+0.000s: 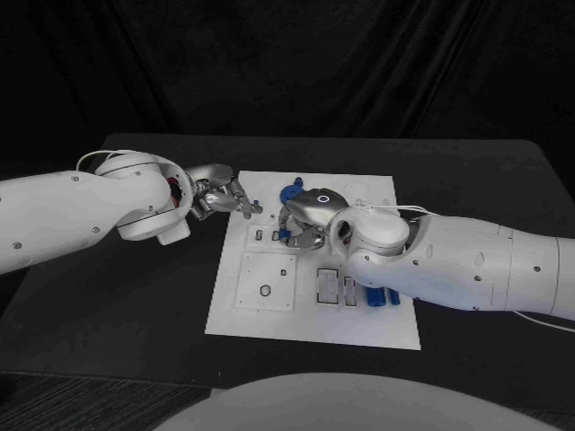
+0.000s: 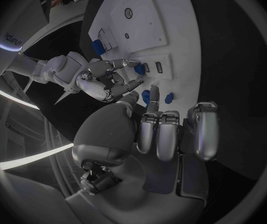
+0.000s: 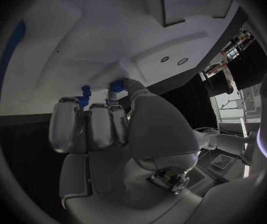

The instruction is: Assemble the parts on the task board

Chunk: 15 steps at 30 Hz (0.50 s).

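Black table (image 1: 495, 197) stands against a dark draped curtain (image 1: 366, 63)

No text, label or number can be read anywhere.

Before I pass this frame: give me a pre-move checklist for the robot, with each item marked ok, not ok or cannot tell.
1. Task board lies flat on the black table: ok.
2. Right hand is over the board's far half, fingers at a blue part: ok.
3. Whether that part is firmly pinched or just touched: cannot tell.
4. Left hand hovers at the board's left edge, holding nothing visible: ok.
5. Blue pieces near the board's front right lie partly under the right arm: cannot tell if they are seated.
6. Recessed slots on the near half look unfilled: not ok for a finished assembly.
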Available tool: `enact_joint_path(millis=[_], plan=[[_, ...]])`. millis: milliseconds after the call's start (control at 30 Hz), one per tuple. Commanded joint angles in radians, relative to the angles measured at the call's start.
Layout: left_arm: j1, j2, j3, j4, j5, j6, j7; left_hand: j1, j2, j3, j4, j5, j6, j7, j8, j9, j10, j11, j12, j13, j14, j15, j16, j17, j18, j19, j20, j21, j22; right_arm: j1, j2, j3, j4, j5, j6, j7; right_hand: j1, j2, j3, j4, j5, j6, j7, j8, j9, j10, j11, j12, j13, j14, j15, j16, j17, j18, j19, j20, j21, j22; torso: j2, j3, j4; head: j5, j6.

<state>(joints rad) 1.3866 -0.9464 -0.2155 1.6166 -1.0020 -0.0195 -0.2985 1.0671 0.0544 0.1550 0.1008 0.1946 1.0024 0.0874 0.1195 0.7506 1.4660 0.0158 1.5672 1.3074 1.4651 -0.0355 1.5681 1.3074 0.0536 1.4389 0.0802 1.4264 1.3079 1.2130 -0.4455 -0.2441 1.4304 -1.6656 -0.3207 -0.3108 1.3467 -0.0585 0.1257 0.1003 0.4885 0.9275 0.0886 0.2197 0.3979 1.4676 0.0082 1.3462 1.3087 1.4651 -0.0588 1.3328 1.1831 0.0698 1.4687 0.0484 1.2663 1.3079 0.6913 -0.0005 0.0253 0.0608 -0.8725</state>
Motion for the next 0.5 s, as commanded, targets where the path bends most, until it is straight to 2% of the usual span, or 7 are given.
enact_joint_path(millis=[33,67,300,500], plan=[[0.002,0.001,0.001,0.001,0.008,0.008,0.027,0.000,0.010,0.005,0.003,0.003,-0.002,-0.004,0.006,0.001,0.105,-0.002,0.004,0.263,0.106,0.001,0.003,0.263,-0.005,-0.009,-0.001,-0.008,0.152,-0.005,-0.007,-0.001,0.003,-0.005,-0.056,0.015,0.022,0.004,0.015,-0.014,0.035,0.021,-0.005,0.019,0.012,0.007,-0.010,0.006,0.025,0.044,-0.010,0.008,0.003,-0.011,0.008,-0.007,0.010,0.186,0.000,0.0001,-0.0007,0.003,0.000],[0.002,0.001,0.001,0.001,0.008,0.008,0.030,0.002,0.010,0.005,0.002,0.005,-0.006,-0.004,0.006,0.001,0.105,-0.002,0.004,0.263,0.106,0.002,0.003,0.263,-0.004,-0.011,-0.001,-0.010,0.151,-0.005,-0.010,-0.001,0.005,-0.005,-0.076,0.022,0.026,0.006,0.022,-0.019,0.048,0.035,-0.009,0.029,0.017,0.008,-0.013,0.010,0.028,0.045,-0.013,0.010,0.005,-0.011,0.009,-0.008,0.014,0.187,0.000,0.0001,-0.0008,0.004,0.000],[0.002,-0.006,0.001,0.005,0.008,0.008,0.056,0.013,0.008,0.011,-0.004,0.006,-0.038,0.006,-0.007,-0.011,0.105,0.005,0.004,0.263,0.106,0.006,0.003,0.263,-0.003,-0.018,0.001,-0.019,0.148,-0.004,-0.040,-0.001,0.024,-0.005,-0.212,0.066,0.025,0.003,0.038,-0.028,0.069,0.073,-0.024,0.059,0.033,0.018,-0.026,0.028,0.047,0.048,-0.022,0.021,0.020,-0.016,0.016,-0.016,0.038,0.193,0.000,0.0004,-0.0006,0.006,0.000],[0.001,-0.008,0.001,0.008,0.008,0.005,0.092,0.011,0.005,0.008,-0.001,-0.009,-0.054,0.015,-0.017,-0.024,0.105,0.012,0.004,0.263,0.106,0.012,0.003,0.263,-0.001,-0.025,0.006,-0.028,0.145,0.003,-0.068,-0.001,0.056,-0.005,-0.274,0.081,0.013,-0.002,0.037,-0.025,0.054,0.070,-0.025,0.061,0.036,0.021,-0.027,0.032,0.050,0.048,-0.024,0.023,0.022,-0.017,0.018,-0.019,0.045,0.194,0.000,0.0012,-0.0012,0.006,0.000]])
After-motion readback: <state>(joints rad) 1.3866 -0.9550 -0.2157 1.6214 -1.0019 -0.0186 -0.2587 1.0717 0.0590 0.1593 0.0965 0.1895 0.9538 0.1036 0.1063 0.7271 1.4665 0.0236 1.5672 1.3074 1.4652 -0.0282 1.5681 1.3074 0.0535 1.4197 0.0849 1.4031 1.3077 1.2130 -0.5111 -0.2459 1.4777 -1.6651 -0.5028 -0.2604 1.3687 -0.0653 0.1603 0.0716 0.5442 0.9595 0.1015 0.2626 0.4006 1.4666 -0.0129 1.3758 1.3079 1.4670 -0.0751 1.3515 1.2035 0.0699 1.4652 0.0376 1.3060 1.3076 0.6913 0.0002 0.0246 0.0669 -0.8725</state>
